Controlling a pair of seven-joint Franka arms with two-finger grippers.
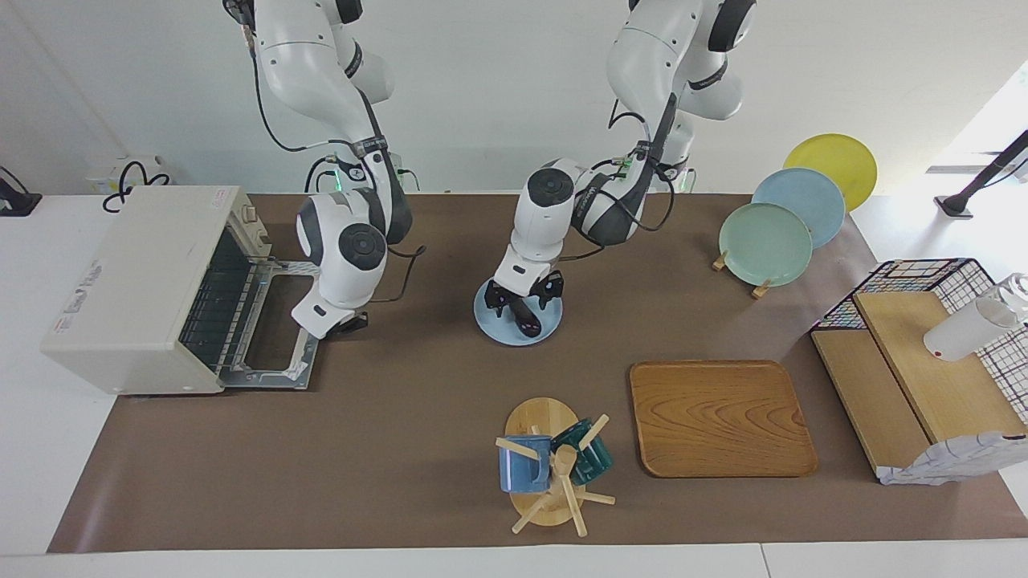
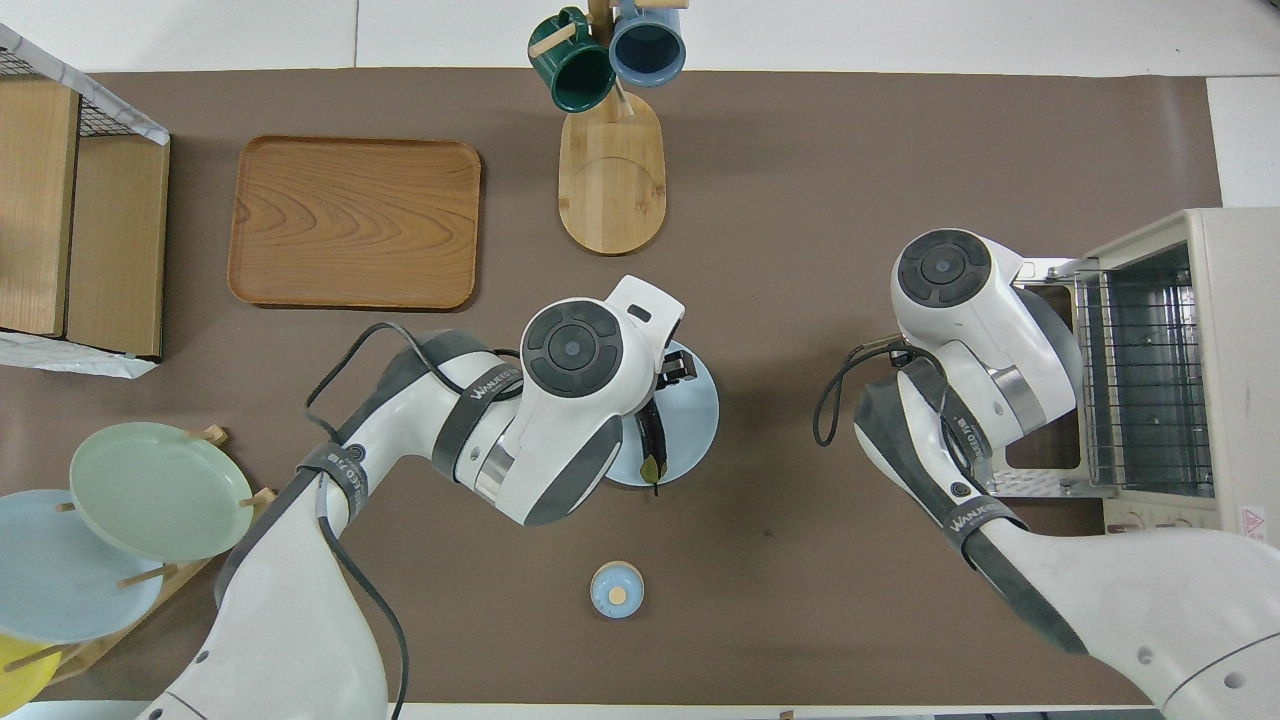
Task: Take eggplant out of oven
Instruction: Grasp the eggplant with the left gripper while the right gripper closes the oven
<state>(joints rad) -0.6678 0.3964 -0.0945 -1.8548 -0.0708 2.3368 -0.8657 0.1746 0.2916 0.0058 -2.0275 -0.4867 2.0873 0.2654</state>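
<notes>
Brown tabletop; left claw [image 1: 522, 299] wide, seemingly straddling eggplant [image 1: 526, 319].

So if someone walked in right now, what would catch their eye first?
Probably the left gripper, open and down over the eggplant on the blue plate mid-table. Next, the oven at the right arm's end, its door dropped open, with the shut right gripper at the door's edge.
</notes>
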